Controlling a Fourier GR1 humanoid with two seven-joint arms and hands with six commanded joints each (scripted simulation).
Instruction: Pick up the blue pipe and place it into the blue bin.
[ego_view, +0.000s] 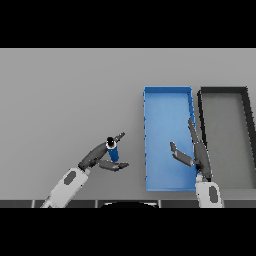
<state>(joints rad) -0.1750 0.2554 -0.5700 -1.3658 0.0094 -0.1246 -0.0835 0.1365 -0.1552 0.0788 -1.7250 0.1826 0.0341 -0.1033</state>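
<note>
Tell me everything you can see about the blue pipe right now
The blue pipe is a short, smooth blue cylinder with a dark opening ringed pale at its upper end. It stands nearly upright, tilted slightly, left of the blue bin and outside it. The left hand is open around it, fingers and thumb not yet closed on it. Whether its base touches the table cannot be told.

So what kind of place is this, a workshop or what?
Probably a sorting bench: a plain grey table with a blue bin beside a dark bin, and a blue pipe between the fingers and thumb of the open left hand.
</note>
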